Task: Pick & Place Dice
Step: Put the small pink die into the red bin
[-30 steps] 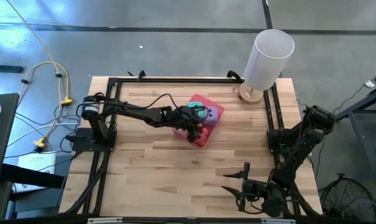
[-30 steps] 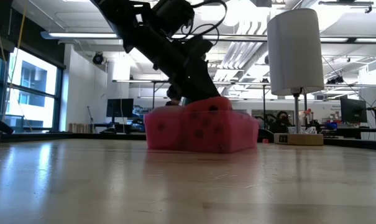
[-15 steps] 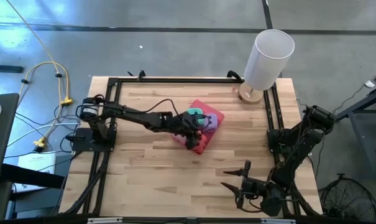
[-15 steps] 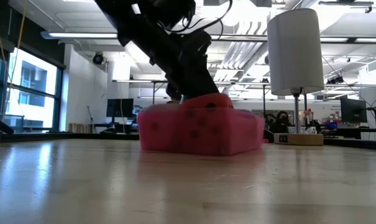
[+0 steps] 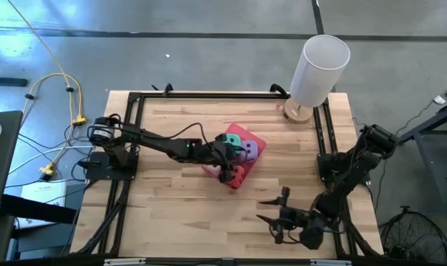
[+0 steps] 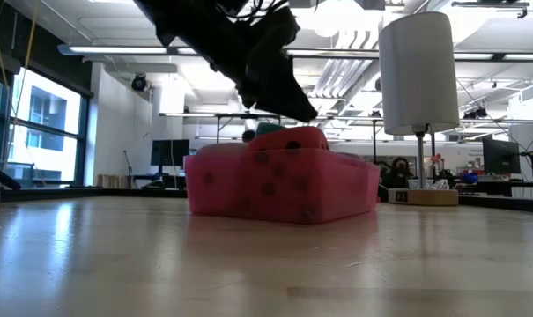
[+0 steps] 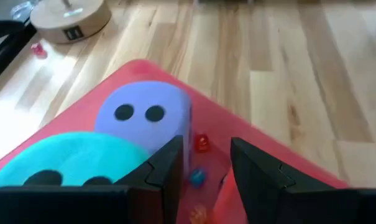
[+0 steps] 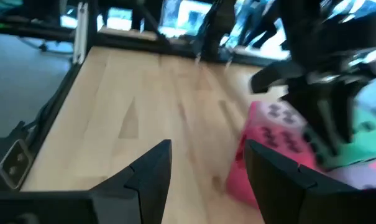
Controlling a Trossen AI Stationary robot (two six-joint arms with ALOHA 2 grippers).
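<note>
A pink tray (image 5: 257, 138) sits mid-table with dice in it: a teal die (image 5: 231, 140), a purple die (image 5: 247, 152) and a red die (image 5: 239, 177) at its near corner. The left wrist view shows the teal die (image 7: 69, 162) and purple die (image 7: 144, 118) close ahead. My left gripper (image 5: 225, 168) reaches in from the table's left and is part open above the tray. My right gripper (image 5: 271, 214) hovers open near the front right edge, well clear of the tray (image 8: 271, 155). My left gripper holds nothing, its fingers part open over the pink tray. The fingers (image 7: 166, 171) come from the table's left, slanting down. The tray rests on the table.
A tall white cylinder lamp (image 5: 319, 70) on a round wooden base stands at the far right corner. Black frame rails (image 5: 208, 94) run along the table's edges. A few tiny coloured pieces (image 7: 202, 143) lie on the tray floor. Bare wood spreads at the near left.
My left gripper has moved toward the table's near edge and rolled, its fingers still part open. The tray with its dice has slid that way along the table and turned about. My right gripper has shifted a little toward the table's left edge.
</note>
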